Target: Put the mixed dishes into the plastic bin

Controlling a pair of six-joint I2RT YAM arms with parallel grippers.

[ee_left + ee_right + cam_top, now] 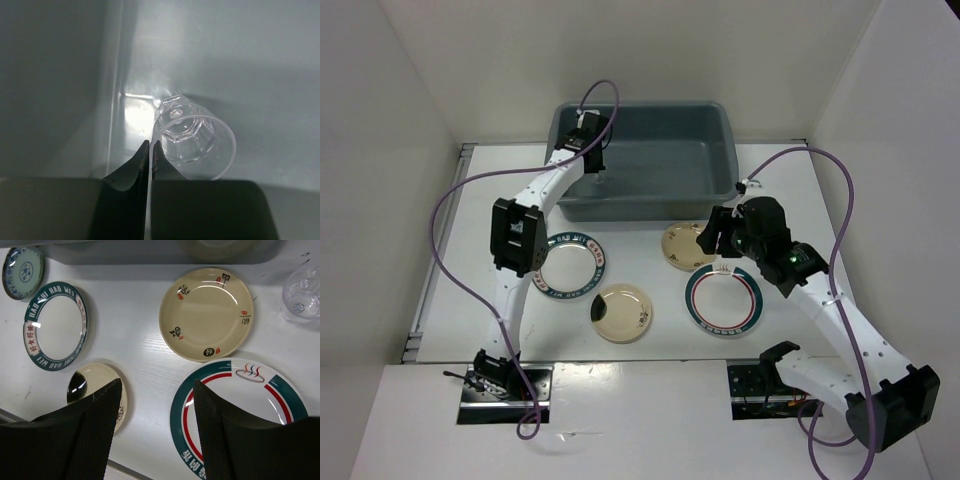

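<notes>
The grey-blue plastic bin (pixel 720 130) stands at the back of the table. My left gripper (pixel 596 168) reaches inside it; in the left wrist view the gripper (pixel 151 146) is shut on the rim wall of a small clear cup (pixel 195 137), held tilted above the bin's bottom (pixel 260 55). My right gripper (pixel 718 238) hovers open and empty over the plates; in the right wrist view it (pixel 156 385) is above bare table between a cream plate (pixel 97 390) and a green-and-red rimmed plate (pixel 250 395). Another cream plate (pixel 206 314) lies beyond.
A second patterned plate (pixel 55 325), also in the top view (pixel 572 265), a teal saucer (pixel 22 271) and a second clear cup (pixel 302 292) sit on the table before the bin's front wall (pixel 125 252). White walls enclose the table.
</notes>
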